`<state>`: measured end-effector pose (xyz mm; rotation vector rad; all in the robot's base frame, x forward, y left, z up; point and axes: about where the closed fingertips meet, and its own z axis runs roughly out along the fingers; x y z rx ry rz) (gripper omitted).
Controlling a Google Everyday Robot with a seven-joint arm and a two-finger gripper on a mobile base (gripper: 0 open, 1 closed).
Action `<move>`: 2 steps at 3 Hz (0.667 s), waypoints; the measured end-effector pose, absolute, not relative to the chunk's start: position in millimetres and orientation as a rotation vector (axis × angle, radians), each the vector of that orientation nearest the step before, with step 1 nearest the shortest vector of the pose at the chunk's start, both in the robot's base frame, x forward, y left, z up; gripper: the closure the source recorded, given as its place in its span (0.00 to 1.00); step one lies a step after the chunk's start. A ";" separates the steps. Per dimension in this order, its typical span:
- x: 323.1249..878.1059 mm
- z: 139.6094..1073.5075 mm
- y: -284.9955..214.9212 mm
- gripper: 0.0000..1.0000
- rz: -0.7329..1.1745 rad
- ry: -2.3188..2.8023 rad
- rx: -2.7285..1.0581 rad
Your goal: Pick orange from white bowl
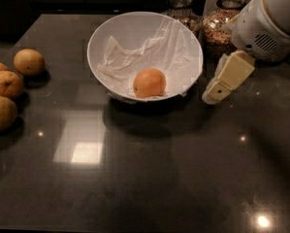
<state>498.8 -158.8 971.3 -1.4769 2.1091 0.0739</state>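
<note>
The orange (149, 82) lies inside the white bowl (100, 35), on the near side of its crumpled white paper lining. The bowl stands at the back middle of the dark countertop. My gripper (213, 96), cream-coloured under a white arm housing, hangs just to the right of the bowl, outside its rim, with its tip well above the countertop. It holds nothing and is apart from the orange.
Several paler citrus fruits (4, 84) lie at the left edge of the counter. Two glass jars of grains (222, 21) stand behind the bowl, right behind my arm. The dark countertop (149, 178) stretches toward the front.
</note>
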 end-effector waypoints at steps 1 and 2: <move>516.2 964.0 -153.4 0.00 0.171 2.136 -1.303; 534.1 961.1 -147.7 0.00 0.255 2.173 -1.146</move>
